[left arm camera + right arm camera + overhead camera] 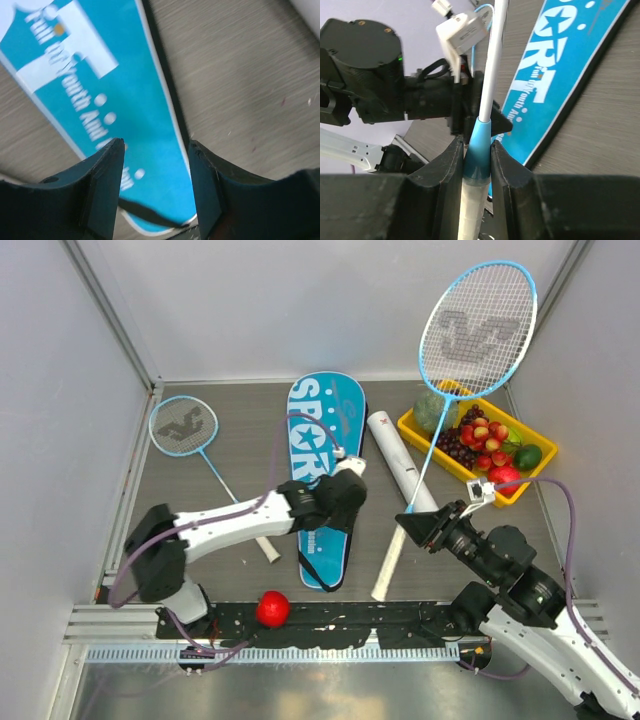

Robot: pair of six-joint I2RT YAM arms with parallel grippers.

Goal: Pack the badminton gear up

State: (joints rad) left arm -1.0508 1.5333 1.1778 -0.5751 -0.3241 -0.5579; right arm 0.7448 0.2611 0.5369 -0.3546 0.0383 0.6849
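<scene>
Evidently we have the two arms sharing the job around the blue cover, which lies flat along the middle of the surface with its narrow end towards us. Our right tool is pressed tight on one racket, pinching it where the blue collar joins the white handle. The head stands high and tilted over the yellow tray; we judge it is held there so it can be swung across and fed into the cover. Whether the butt of the handle rests on the surface we cannot tell.

Our left tool hovers over the cover's narrow end, fingers about half open with nothing between them. In the wrist view they straddle the cover's right edge and its black strap, likely placed to pin or lift the cover so it takes the racket.

The second racket lies flat on the left, the white tube just beside the cover on the right, a red ball near the front edge
</scene>
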